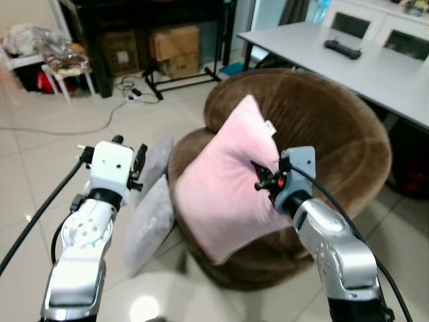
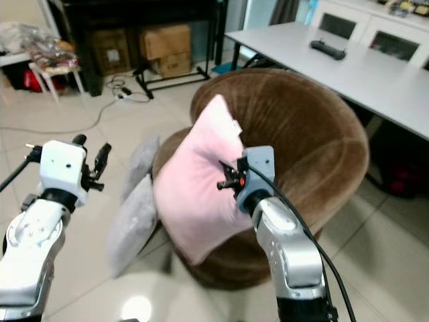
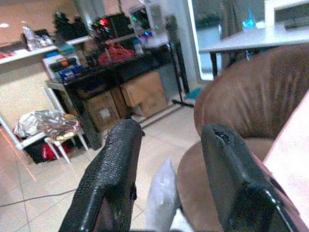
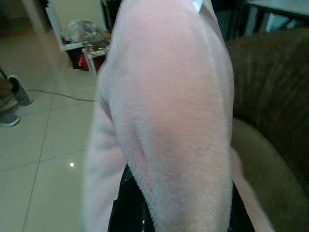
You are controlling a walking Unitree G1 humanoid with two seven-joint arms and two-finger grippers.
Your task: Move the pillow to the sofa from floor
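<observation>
A pink pillow stands tilted on its corner over the front of the round brown sofa chair, its lower part hanging past the seat edge. My right gripper is shut on the pillow's right edge; in the right wrist view the pink fabric bulges between the black fingers. My left gripper hovers open to the left of the pillow, nothing between its fingers. Two grey pillows lean against the sofa's left side on the floor.
A white table with a black remote stands behind the sofa on the right. Cardboard boxes sit under a dark desk at the back. Cables trail over the tiled floor, and a white rack stands at far left.
</observation>
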